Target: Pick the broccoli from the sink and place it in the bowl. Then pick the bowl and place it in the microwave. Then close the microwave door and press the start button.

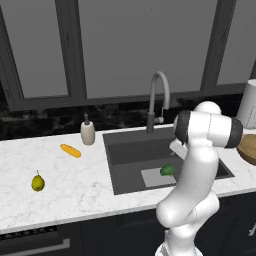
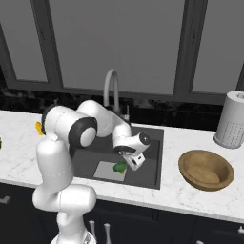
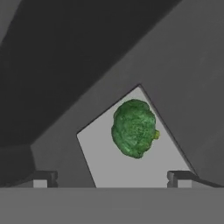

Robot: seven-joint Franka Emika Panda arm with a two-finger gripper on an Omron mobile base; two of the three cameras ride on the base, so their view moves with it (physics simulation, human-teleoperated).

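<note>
The broccoli (image 1: 167, 170) (image 2: 119, 167) lies on a pale grey square on the floor of the dark sink (image 1: 131, 152) (image 2: 145, 175). In the hand view the broccoli (image 3: 134, 127) sits just ahead of my gripper (image 3: 113, 177), whose fingertips (image 3: 43, 178) stand wide apart with nothing between them. My gripper (image 2: 135, 162) hangs open inside the basin, just above and right of the broccoli, not touching it. The wooden bowl (image 2: 206, 169) (image 1: 249, 148) stands empty on the counter right of the sink. The microwave and its door are out of view.
A curved grey faucet (image 1: 159, 95) (image 2: 112, 90) rises behind the sink. Left of the basin are a soap dispenser (image 1: 88, 132), a yellow-orange vegetable (image 1: 70, 150) and a pear (image 1: 38, 183). A white perforated canister (image 2: 232, 119) stands behind the bowl.
</note>
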